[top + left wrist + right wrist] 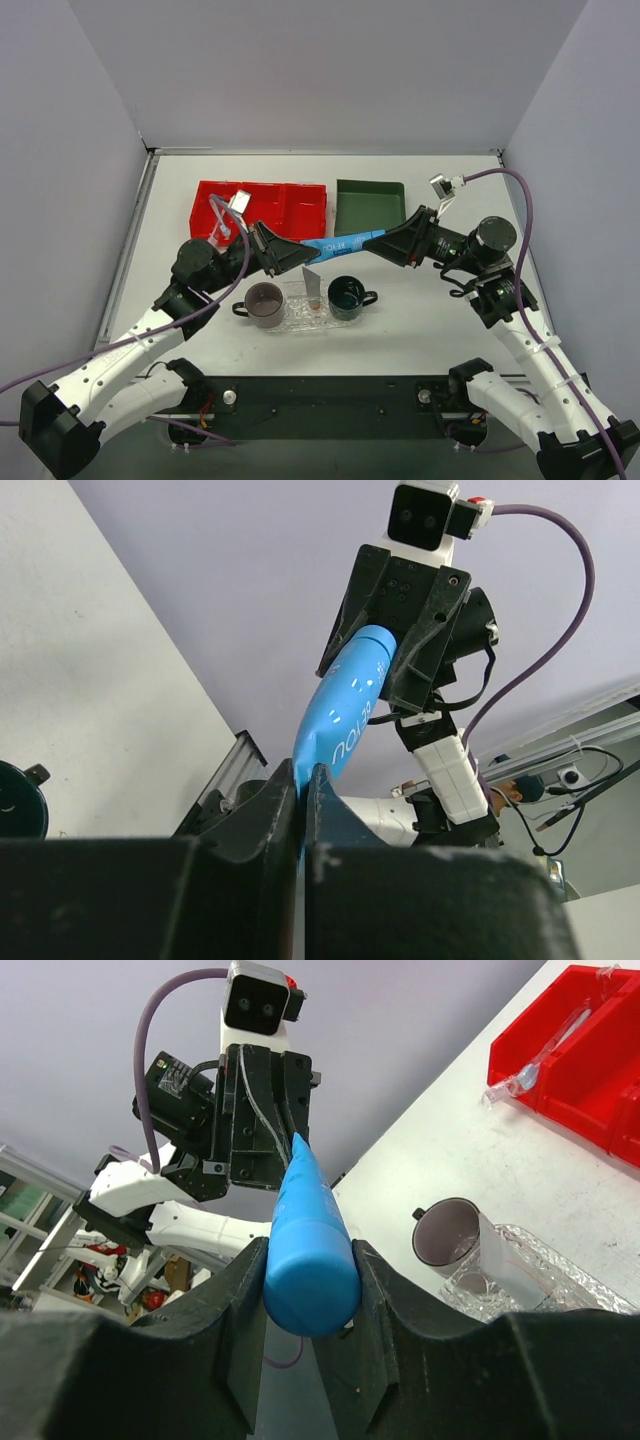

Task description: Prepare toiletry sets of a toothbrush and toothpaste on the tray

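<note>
I hold the blue tube (340, 243) with both arms at once, in the air above the table, just beyond the far edge of the tray (298, 320) and in front of the red bin (285, 205). It does not touch the tray. My left gripper (300, 252) is pressed together on the thin, flat end of the tube. My right gripper (386, 240) pinches the thick, round end between its two fingers. I think this double hold is a handover. One arm alone cannot turn the tube well, so the other takes it at the free end, and the flat end is easy to pinch. The long axis of the tube runs nearly level, from left to right across the table, with the flat end pointing to my left and the round end to my right, a little farther from me. By its shape I judge it is a toothpaste, but I cannot be sure. In the tray, between two cups (264, 303), a white tube (312, 284) with a reddish end already stands.
</note>
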